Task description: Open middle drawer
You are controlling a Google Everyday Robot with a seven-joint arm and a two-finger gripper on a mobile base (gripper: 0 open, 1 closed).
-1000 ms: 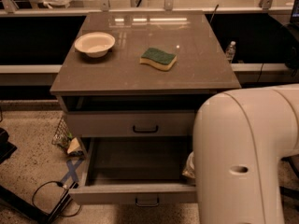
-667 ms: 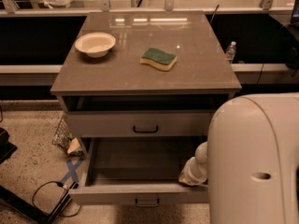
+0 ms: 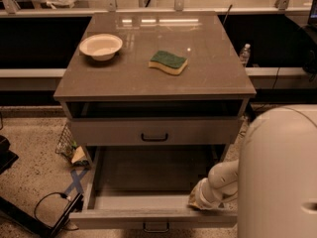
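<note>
The middle drawer (image 3: 148, 175) stands pulled far out below the upper drawer (image 3: 154, 131). Its grey-beige front (image 3: 124, 218) faces me at the bottom of the view, with a small black bar handle (image 3: 156, 227) at centre. The inside looks bare. My gripper (image 3: 196, 201) is at the right end of the drawer's front rim, low over the inside. The pale forearm (image 3: 223, 180) reaches to it from the big white arm housing (image 3: 280, 172), which hides the cabinet's lower right side.
On the brown cabinet top (image 3: 213, 78) sit a white bowl (image 3: 101, 45) and a green-and-yellow sponge (image 3: 168, 62). A dark gap shows above the upper drawer. Black cables (image 3: 47, 207) and blue tape (image 3: 75, 181) lie on the floor at left. A water bottle (image 3: 244, 54) stands behind at right.
The white arm housing has shifted to the right, uncovering more of the drawer. The forearm and gripper now show at the drawer's front right. The drawer has stayed pulled out.
</note>
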